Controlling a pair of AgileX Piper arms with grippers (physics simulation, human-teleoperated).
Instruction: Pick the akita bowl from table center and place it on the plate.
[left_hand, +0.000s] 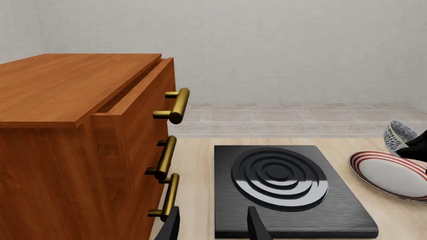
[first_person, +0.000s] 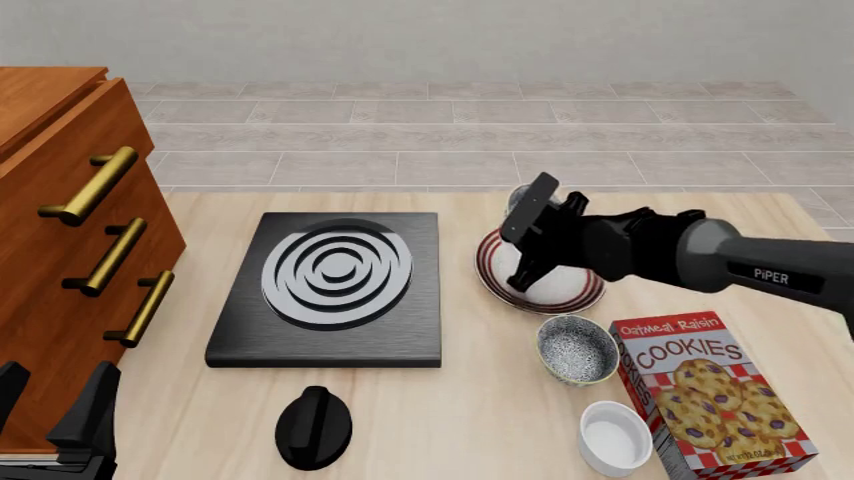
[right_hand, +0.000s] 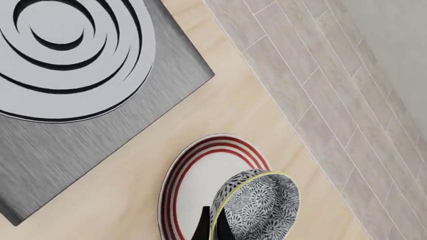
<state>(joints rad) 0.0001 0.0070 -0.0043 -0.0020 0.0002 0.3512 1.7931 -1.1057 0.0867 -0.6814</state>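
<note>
My right gripper (right_hand: 213, 227) is shut on the rim of the akita bowl (right_hand: 260, 205), speckled grey-and-white inside with a pale green rim. The bowl hangs tilted on its side just above the far part of the plate (right_hand: 190, 182), which is white with dark-red rings. In the left wrist view the bowl (left_hand: 402, 135) shows beyond the plate (left_hand: 390, 175). In the front view my right arm (first_person: 641, 245) covers part of the plate (first_person: 497, 275). My left gripper (left_hand: 213, 230) is open and empty, low beside the drawer cabinet.
A black stove (first_person: 334, 285) with grey rings lies left of the plate. In front of the plate sit a second speckled bowl (first_person: 577, 348), a small white bowl (first_person: 615, 437) and a cookies box (first_person: 707, 395). A black knob (first_person: 314, 425) lies near the front. The wooden cabinet (first_person: 80, 230) fills the left.
</note>
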